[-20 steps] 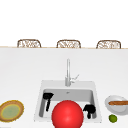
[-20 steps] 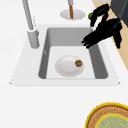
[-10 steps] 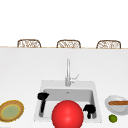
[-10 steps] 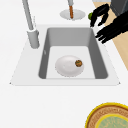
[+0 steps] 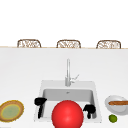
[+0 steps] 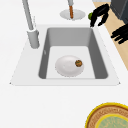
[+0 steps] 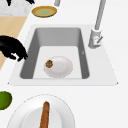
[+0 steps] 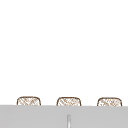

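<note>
My left hand (image 5: 40, 102) hovers at the sink's (image 5: 93, 86) front left corner, fingers hanging relaxed and holding nothing. In the left side view this left hand (image 6: 121, 33) hangs over the wooden strip in front of the counter. My right hand (image 5: 89, 109) hovers at the front right corner, fingers loosely bent downward, empty. The right hand (image 7: 13, 48) is just outside the front rim, and in the left side view the right hand (image 6: 100, 15) is near the lime (image 6: 89, 15). A white plate (image 6: 68, 66) with a small brown-green item (image 6: 78, 63) lies in the basin. A large red ball (image 5: 67, 115) covers the sink's front.
A tall faucet (image 5: 67, 72) stands behind the basin. A yellow-rimmed plate (image 5: 11, 110) lies on the counter at the left. At the right a white dish (image 5: 117, 107) carries a brown stick (image 5: 118, 102), with a lime (image 5: 113, 118) beside it. Three woven chair backs (image 5: 68, 44) line the far side.
My left hand has pulled back from over the basin toward the front left corner. The right hand has stayed in place.
</note>
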{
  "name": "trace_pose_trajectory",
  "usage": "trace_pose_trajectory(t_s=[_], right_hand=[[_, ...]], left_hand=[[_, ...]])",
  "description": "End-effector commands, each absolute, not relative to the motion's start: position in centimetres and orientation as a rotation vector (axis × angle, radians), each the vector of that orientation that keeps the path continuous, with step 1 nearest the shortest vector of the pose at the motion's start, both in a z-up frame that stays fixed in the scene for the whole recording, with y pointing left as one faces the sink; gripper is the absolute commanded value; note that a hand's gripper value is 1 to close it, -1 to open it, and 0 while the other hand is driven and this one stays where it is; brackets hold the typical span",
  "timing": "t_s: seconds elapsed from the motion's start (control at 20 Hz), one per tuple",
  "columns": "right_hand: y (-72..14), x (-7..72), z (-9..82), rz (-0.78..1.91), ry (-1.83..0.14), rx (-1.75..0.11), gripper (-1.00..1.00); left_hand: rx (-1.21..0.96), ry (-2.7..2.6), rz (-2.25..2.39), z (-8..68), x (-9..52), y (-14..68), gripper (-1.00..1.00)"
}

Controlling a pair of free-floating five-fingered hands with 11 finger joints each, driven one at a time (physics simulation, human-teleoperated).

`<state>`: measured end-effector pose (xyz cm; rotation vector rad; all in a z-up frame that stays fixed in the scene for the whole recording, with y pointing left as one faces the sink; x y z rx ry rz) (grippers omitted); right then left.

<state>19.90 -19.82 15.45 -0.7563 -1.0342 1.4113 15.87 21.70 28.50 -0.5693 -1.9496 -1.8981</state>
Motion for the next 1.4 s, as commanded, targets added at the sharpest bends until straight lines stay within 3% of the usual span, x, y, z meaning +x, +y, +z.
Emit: trace_pose_trajectory(t_s=[0.0, 0.5, 1.35], right_hand=[[-19.8, 19.9, 15.5, 1.411, -1.034, -0.756, 0.00], [-19.8, 19.9, 15.5, 1.411, -1.034, -0.756, 0.00], [-19.8, 19.9, 15.5, 1.411, -1.034, -0.756, 0.00]], left_hand=[[-0.537, -1.955, -1.873, 29.6, 13.6, 21.7, -1.00], [-0.537, -1.951, -1.865, 29.3, 6.6, 22.1, -1.00], [-0.544, -1.949, -1.884, 25.9, 11.8, 20.7, -1.00]])
